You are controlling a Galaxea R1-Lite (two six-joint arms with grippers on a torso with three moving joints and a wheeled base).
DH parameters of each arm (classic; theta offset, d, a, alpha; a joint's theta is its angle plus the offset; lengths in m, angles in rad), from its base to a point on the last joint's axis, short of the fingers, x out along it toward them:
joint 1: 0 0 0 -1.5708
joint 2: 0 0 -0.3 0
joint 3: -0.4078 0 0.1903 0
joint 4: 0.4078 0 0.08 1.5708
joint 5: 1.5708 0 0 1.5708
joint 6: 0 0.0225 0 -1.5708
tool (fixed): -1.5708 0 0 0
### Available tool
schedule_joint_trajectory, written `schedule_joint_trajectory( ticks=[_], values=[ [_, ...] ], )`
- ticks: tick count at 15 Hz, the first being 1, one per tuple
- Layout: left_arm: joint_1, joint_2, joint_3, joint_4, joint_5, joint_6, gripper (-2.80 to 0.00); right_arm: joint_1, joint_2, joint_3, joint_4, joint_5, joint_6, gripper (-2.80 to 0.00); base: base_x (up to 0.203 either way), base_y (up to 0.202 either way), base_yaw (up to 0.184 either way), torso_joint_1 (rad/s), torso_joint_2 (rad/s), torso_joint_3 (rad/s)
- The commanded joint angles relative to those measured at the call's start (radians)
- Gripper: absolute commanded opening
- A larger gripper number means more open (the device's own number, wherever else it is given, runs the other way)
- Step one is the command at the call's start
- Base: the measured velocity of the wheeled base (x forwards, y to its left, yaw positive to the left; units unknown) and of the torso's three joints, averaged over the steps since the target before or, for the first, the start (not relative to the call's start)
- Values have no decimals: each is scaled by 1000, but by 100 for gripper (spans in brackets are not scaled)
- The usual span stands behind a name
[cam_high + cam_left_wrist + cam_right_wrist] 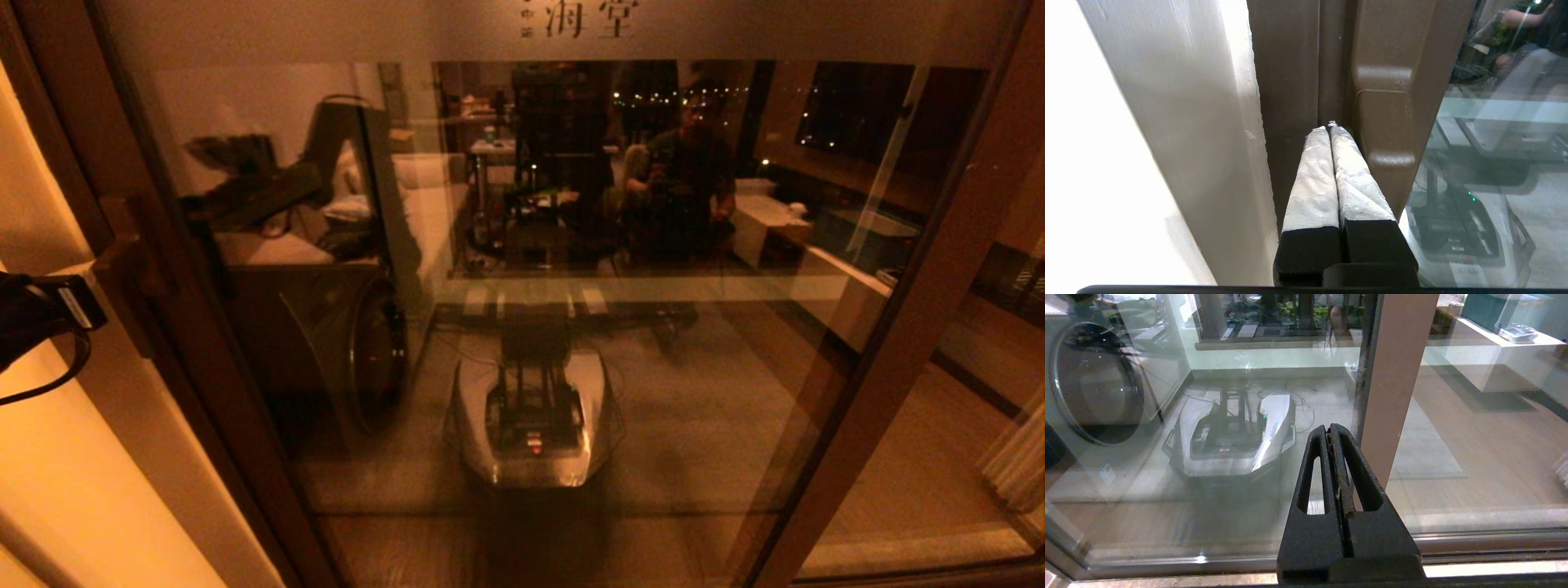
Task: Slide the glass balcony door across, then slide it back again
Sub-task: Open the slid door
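The glass balcony door point(571, 343) fills the head view, with brown stiles left and right and a frosted top band carrying dark characters point(588, 18). Its blocky wooden pull handle point(131, 269) sits on the left stile. My left gripper point(1331, 124) is shut with nothing between its white-wrapped fingers point(1312, 179). Their tips rest in the groove right beside the handle point(1384, 126), touching or nearly touching its side. My right gripper point(1331, 430) is shut and empty, held low in front of the glass near the door's right stile point(1392, 375).
A pale wall point(1167, 122) runs close along the left of the door frame. The floor track point(1494, 539) lies below the glass. A washing machine point(359, 351) stands behind the pane, which also reflects my base. A curtain point(1020, 457) hangs far right.
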Motion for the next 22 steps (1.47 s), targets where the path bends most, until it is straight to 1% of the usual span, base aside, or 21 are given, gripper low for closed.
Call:
schedule_joint_trajectory(
  ticks=[1,3,5,14,19,22],
  values=[
    [-15,-8,11,-3,-6,0,-280,0,2,-1,-1,2,0,-280,0,0,0,0,0,0],
    [-23,-8,9,-3,12,2,-280,0,2,0,0,1,0,-280,0,0,0,0,0,0],
    [-28,-10,9,-3,15,2,-280,0,2,0,0,0,-1,-280,0,0,0,0,0,0],
    [-60,-35,26,-3,17,1,-280,0,2,0,-2,1,0,-280,0,0,0,0,0,0],
    [-86,-60,58,-3,17,2,-280,0,2,0,-1,0,0,-280,0,0,0,0,0,0],
    [-86,-60,53,-3,38,3,-280,0,2,0,0,0,-1,-280,0,0,0,0,0,0]
  ],
)
